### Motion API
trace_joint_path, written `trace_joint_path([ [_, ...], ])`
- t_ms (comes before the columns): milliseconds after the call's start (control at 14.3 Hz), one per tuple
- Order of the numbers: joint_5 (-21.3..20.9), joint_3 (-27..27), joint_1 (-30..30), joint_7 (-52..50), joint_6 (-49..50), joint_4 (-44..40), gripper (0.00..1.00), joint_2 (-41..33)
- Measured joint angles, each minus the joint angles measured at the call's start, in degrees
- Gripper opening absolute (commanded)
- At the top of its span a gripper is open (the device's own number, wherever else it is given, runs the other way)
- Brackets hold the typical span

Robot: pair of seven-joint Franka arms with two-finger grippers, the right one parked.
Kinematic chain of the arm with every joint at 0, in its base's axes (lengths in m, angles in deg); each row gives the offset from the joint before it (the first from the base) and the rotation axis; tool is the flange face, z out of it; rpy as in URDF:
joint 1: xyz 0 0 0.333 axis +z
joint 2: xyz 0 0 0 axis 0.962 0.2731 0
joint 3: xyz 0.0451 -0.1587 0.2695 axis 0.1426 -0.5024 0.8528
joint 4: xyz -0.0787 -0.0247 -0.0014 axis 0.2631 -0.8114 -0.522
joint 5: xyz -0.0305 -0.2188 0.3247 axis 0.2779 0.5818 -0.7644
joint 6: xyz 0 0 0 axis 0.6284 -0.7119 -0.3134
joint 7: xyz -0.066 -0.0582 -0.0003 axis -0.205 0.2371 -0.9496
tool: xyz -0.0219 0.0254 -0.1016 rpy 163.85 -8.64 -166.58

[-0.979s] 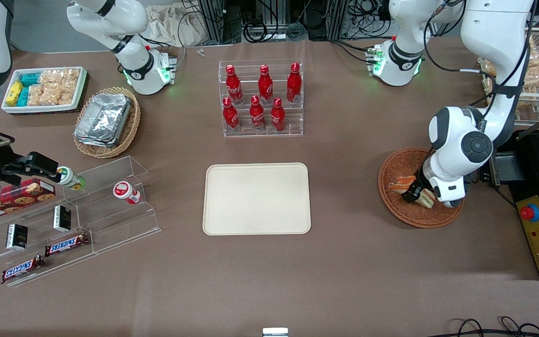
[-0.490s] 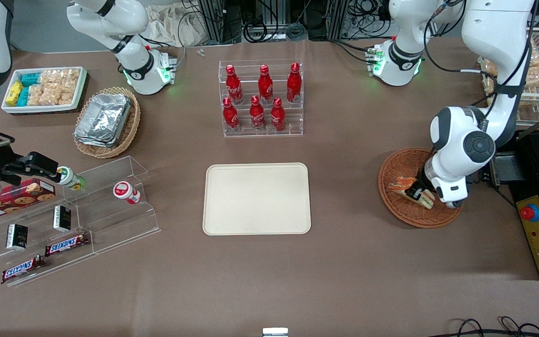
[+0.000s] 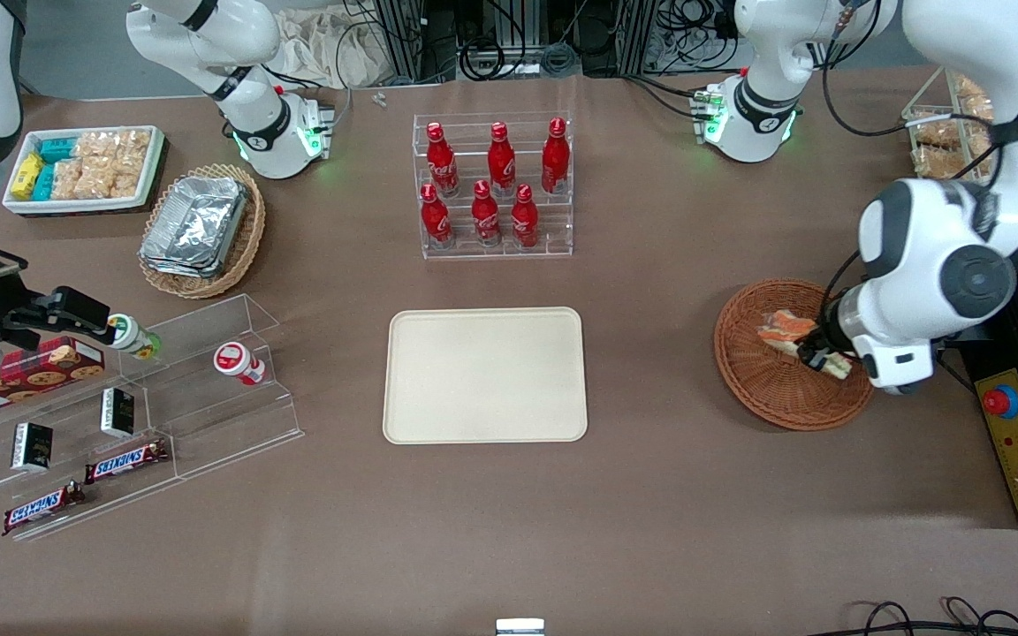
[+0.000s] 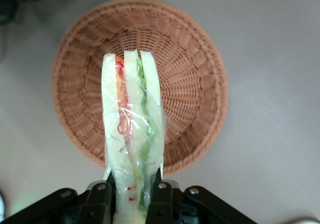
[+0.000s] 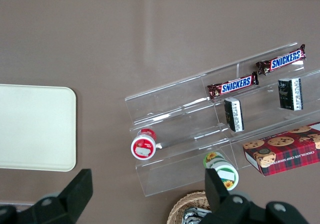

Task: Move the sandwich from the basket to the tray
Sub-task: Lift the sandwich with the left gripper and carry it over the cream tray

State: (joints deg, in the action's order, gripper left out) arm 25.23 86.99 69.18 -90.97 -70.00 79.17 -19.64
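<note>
My left gripper point(image 3: 818, 358) is shut on the sandwich point(image 3: 789, 332), a plastic-wrapped wedge of white bread with orange and green layers. It hangs lifted above the round reddish-brown basket point(image 3: 761, 389) at the working arm's end of the table. In the left wrist view the sandwich point(image 4: 131, 134) stands pinched between the two black fingers point(image 4: 161, 194) of the gripper point(image 4: 132, 186), with the empty basket point(image 4: 192, 79) well below it. The cream tray point(image 3: 484, 374) lies flat and bare at the table's middle, toward the parked arm from the basket.
An acrylic rack of red bottles point(image 3: 493, 185) stands farther from the camera than the tray. A yellow-faced control box with a red button point(image 3: 1013, 424) sits beside the basket. Toward the parked arm's end are a clear tiered shelf point(image 3: 147, 415), a foil-container basket point(image 3: 200, 230) and a snack bin point(image 3: 85, 168).
The gripper has risen out of the basket with the sandwich in its grasp and shifted a little toward the control box. The arm's wrist now looms larger in the front view.
</note>
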Motion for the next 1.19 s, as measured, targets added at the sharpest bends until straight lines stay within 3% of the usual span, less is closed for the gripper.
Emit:
trace_joint_path([
  [350,0.06,-0.39,-0.5,2.34,13.61,-13.98,0.0,-0.5],
  [629,0.18,-2.33,-0.68,11.12,17.26,-16.26,0.0,-0.47],
  [1189,0.32,-19.58,-1.28,12.28,15.78,-16.54,0.01,-0.23],
])
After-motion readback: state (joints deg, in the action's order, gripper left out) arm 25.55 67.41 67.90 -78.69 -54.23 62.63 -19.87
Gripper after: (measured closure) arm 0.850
